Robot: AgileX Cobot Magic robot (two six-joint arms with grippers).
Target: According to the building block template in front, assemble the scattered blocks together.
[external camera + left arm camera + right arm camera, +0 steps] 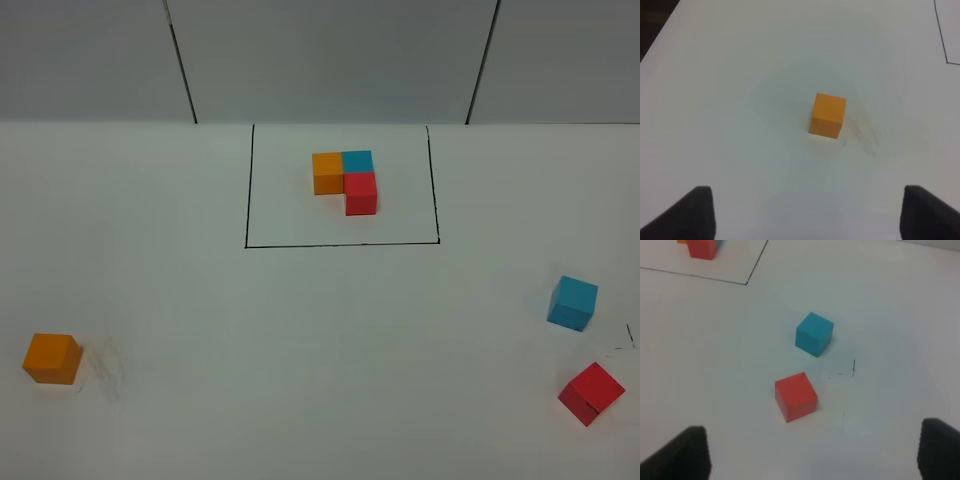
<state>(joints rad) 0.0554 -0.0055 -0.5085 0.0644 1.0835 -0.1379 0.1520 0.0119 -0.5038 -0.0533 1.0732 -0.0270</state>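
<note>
Left gripper [812, 215] hangs over the white counter [300, 340] with its two dark fingers spread wide and nothing between them. The orange cube [828, 115] sits on the counter ahead of the fingers, untouched. Right gripper [815, 452] is likewise spread wide and holds nothing, with the red cube [796, 396] and the light blue cube [814, 333] on the counter ahead of it.

The building block template [347, 180] lies inside a thin black rectangle [340, 244] drawn on the counter. Its orange and blue pieces are joined side by side, and its red piece joins the blue one on the near side, making an L.

From the high camera, the orange cube [52, 357] lies well apart from the template, far to its left, nearer the camera and outside the rectangle. The light blue cube [572, 302] lies well to the template's right, nearer the camera, also outside the rectangle. The red cube [591, 393] is near the light blue one without touching it, farther from the template. A faint grey smudge [105, 370] marks the counter just beside the orange cube, on the template's side.
</note>
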